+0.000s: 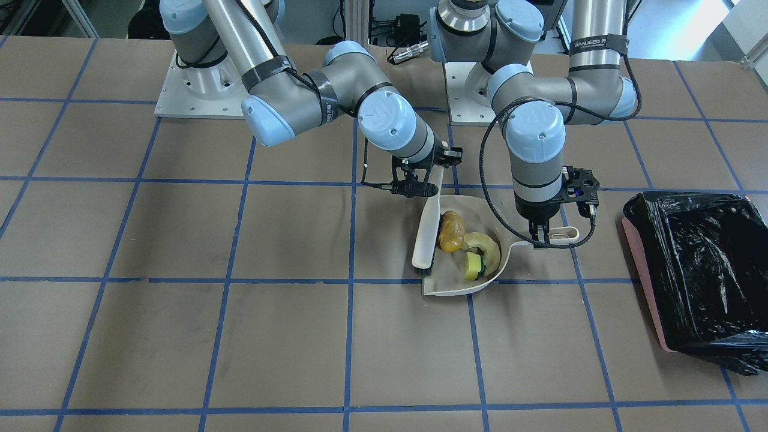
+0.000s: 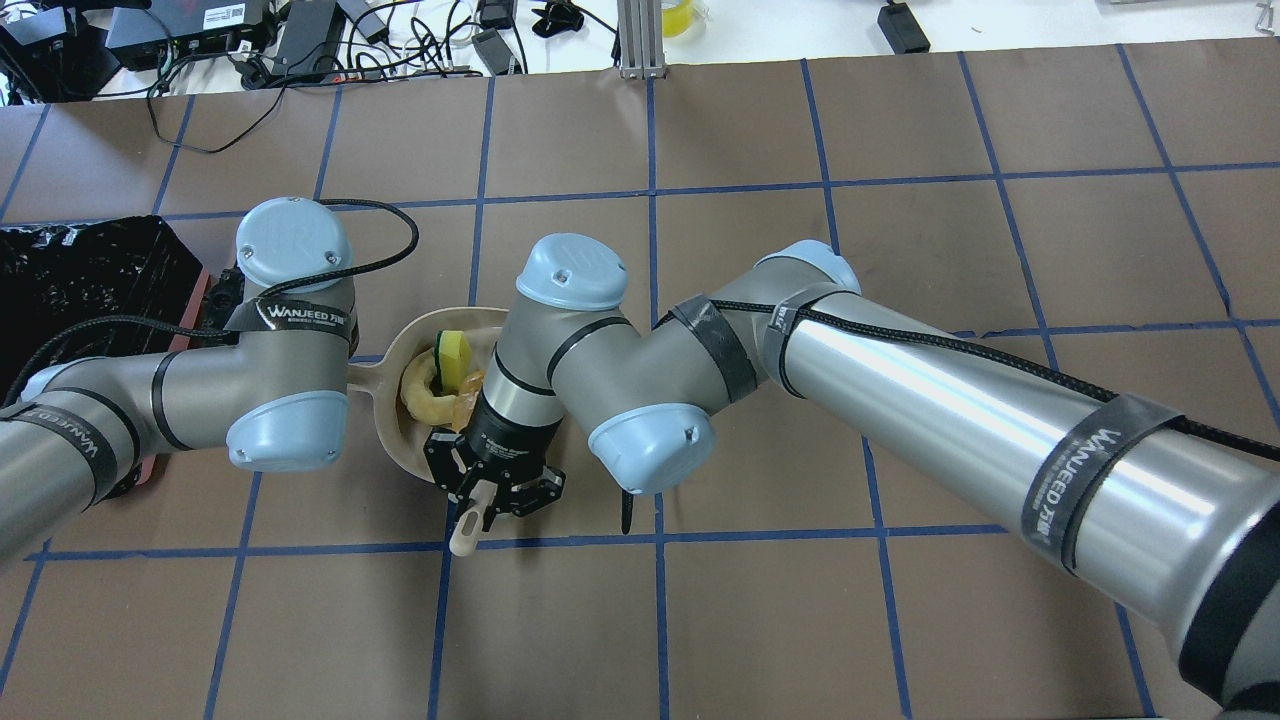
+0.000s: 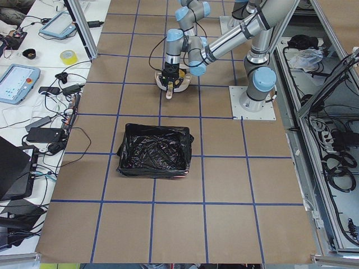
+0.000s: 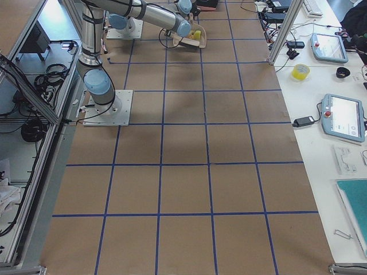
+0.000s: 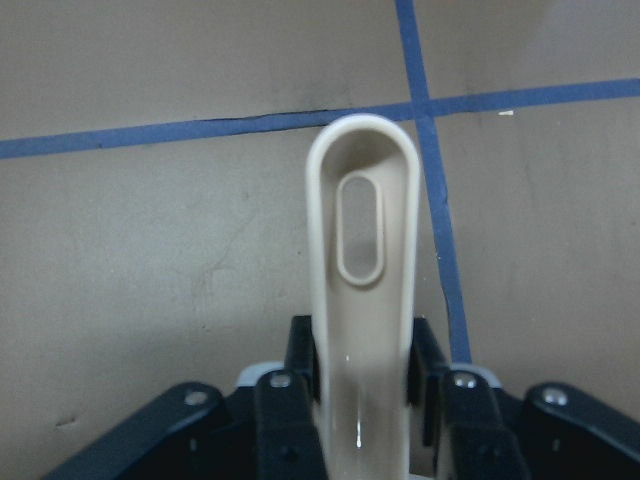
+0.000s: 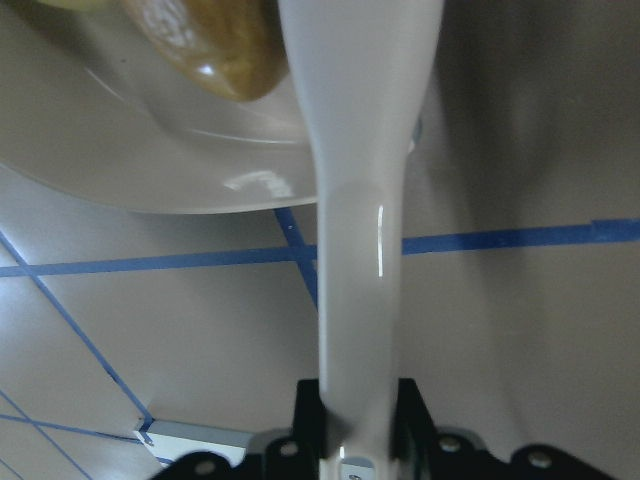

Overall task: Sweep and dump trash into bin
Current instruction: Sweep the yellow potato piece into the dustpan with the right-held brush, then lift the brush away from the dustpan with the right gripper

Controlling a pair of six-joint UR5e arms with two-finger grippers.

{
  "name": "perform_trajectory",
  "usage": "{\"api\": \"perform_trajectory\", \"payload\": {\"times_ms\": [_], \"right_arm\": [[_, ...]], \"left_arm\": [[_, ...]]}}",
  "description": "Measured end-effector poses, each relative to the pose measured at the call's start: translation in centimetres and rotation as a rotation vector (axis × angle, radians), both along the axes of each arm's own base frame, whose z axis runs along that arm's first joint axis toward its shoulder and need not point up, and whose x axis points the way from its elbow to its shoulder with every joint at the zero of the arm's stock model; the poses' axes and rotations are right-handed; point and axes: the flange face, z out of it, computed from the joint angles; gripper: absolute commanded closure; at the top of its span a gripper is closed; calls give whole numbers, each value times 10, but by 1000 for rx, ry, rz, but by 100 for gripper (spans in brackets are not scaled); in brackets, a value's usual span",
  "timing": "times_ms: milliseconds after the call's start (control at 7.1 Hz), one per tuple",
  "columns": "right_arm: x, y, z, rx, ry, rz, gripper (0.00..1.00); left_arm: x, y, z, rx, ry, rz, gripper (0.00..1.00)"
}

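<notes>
Since the trash lies in the dustpan just beside the left gripper, clamped on its handle, and the right gripper pinches the brush, sweeping looks done; next, carry and tip into the bin, close by beyond the left gripper.

Robotics lab showing. Two grey-and-blue robot arms standing bolted to metal plates on big table. Brown paper covering tabletop, blue tape lines running across it as grid. White side bench along right edge of right-side view carrying control tablets and yellow tape roll. Power bricks and cables tangling across upper left of overhead view. Aluminium post rising at table's far edge.
</notes>
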Motion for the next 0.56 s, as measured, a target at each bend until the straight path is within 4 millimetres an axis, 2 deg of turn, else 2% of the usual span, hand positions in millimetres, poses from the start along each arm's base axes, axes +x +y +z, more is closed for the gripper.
{"api": "perform_trajectory", "payload": {"times_ms": [282,563], "right_arm": [[6,-4,0,-10,-4,10,95],[-1,-5,-5,-23,75,29,95]], "left_arm": [[-1,0,-1,0,6,0,100],[-4,-3,-2,-4,40,-4,100]]}}
